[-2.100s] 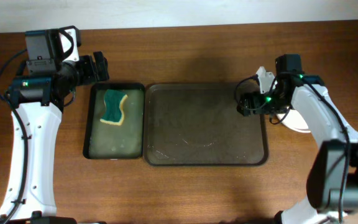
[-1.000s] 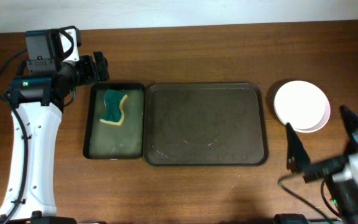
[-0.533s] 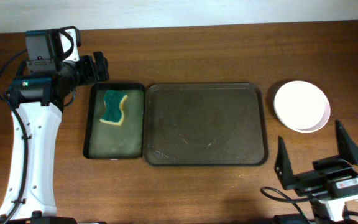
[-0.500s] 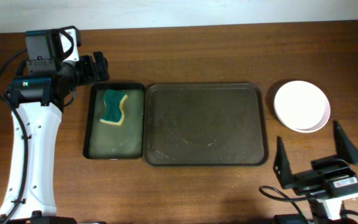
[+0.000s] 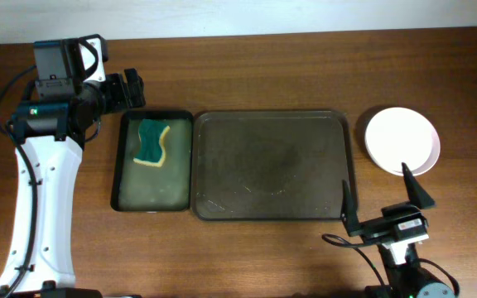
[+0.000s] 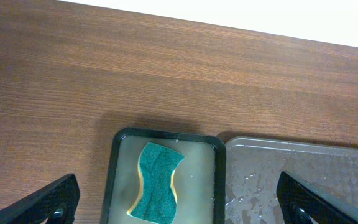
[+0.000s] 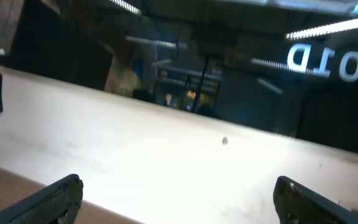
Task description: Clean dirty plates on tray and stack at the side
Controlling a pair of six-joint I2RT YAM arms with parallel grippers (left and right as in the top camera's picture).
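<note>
Plates (image 5: 402, 137) well below right gripper (image 5: 375, 175)

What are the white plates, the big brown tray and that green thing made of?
White plates: smooth, uniformly white, probably ceramic or melamine; can't tell which.
Big brown tray: likely moulded plastic, matte, rounded corners, wet droplets sitting on it.
Green thing: a sponge, green scouring face over yellow foam showing at its edge.

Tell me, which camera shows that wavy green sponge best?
Left wrist: the wavy green sponge looks largest there, yellow edge clear, lying in the narrow dark tray. Overhead shows it whole but smaller. Right wrist shows none of it.
</note>
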